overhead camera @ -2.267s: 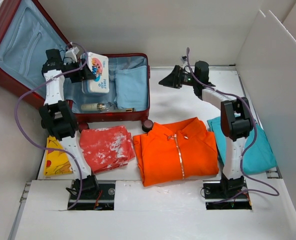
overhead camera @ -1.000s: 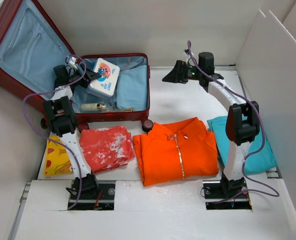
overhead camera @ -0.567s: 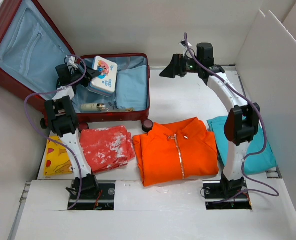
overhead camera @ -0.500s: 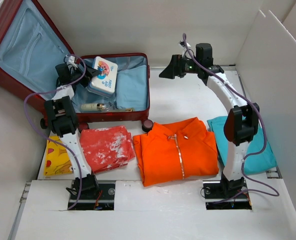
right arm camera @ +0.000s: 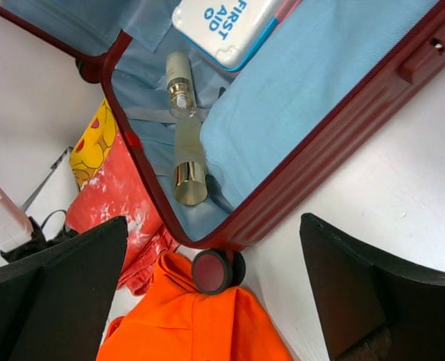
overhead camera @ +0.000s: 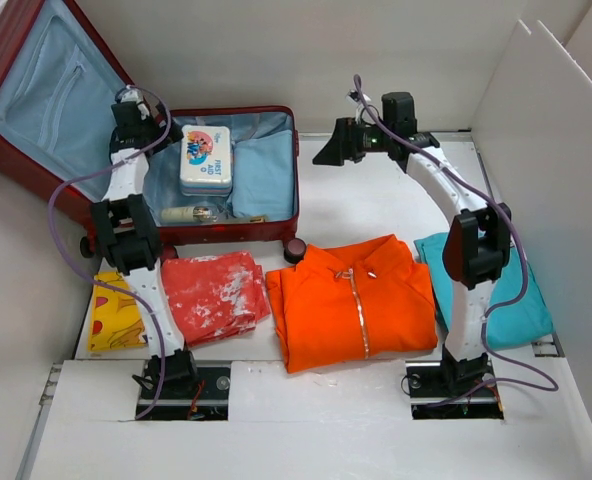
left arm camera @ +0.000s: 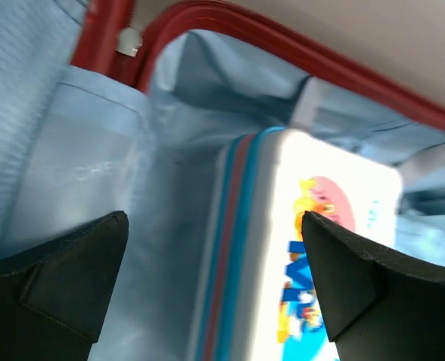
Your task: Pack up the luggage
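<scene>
The luggage (overhead camera: 231, 234) sits open at the table's (overhead camera: 366, 205) far-left corner, lid leaning back. The right wrist cam reads "FIRST AID" on the white box (right arm camera: 226, 22) lying in the base. It also catches two bottles (right arm camera: 186, 128) by the near wall and a wheel (right arm camera: 211, 271). The left wrist cam only gets the box's striped edge and a blurry cartoon. The left gripper (left arm camera: 215, 226) is spread wide beside the box, gripping nothing. The right gripper (right arm camera: 213, 222) is wide too, empty, over bare white table right of the case. The orange jacket (overhead camera: 351, 300) lies near the front edge.

Dark red luggage (overhead camera: 276, 226) lies open, blue-lined lid raised.
</scene>
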Motion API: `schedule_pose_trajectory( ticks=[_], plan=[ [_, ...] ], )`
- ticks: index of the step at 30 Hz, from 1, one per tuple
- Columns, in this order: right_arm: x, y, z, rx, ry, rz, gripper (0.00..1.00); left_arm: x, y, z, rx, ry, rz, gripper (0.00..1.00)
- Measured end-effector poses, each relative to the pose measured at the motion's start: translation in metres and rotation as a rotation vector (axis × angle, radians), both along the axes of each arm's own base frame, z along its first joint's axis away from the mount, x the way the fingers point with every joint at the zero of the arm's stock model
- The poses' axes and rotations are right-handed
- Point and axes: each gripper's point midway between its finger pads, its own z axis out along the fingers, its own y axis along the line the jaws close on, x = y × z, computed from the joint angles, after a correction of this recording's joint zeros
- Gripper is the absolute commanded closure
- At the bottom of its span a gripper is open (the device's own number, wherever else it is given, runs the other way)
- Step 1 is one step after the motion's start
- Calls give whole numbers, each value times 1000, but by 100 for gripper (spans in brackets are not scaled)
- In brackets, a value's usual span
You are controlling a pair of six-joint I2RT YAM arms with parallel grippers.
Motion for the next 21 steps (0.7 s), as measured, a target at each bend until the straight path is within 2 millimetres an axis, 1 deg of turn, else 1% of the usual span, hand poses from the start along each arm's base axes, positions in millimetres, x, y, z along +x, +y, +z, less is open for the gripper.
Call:
schedule_pose_trajectory(
  ticks=[3, 4, 6, 7, 8, 9, 11, 12, 14, 15, 17, 19, 21],
  plan=[
    [-3, 3, 0, -3, -10, 16, 0, -2, 2, 0, 123, 21, -13, 0],
    [-3, 3, 0, -4, -12, 19, 0, -3, -4, -1, 188, 30, -45, 0],
    [-4, 3, -2, -9, -17, 24, 0, -4, -10, -2, 335, 38, -88, 0],
    [-4, 3, -3, -11, -18, 26, 0, -9, -18, -4, 420, 48, -114, 0],
    [-5, 3, -5, -14, -15, 27, 0, -18, -28, -6, 501, 59, -154, 0],
    [-6, 2, -7, -17, -13, 28, 0, -27, -43, -7, 578, 60, -199, 0],
    [-10, 1, -13, -25, -4, 32, 0, -48, -80, -7, 696, 59, -306, 0],
    [-11, 0, -16, -29, 2, 33, 0, -54, -100, -3, 737, 49, -360, 0],
    [-13, -1, -20, -36, 8, 37, 0, -52, -134, 11, 794, 0, -434, 0],
    [-14, -1, -22, -39, 11, 38, 0, -49, -144, 19, 813, -27, -451, 0],
    [-16, -2, -26, -46, 15, 42, 0, -45, -152, 33, 840, -57, -458, 0],
    [-17, -3, -29, -51, 18, 43, 0, -40, -150, 43, 854, -73, -448, 0],
    [-19, -3, -30, -56, 22, 45, 0, -31, -149, 48, 865, -73, -438, 0]
  ],
)
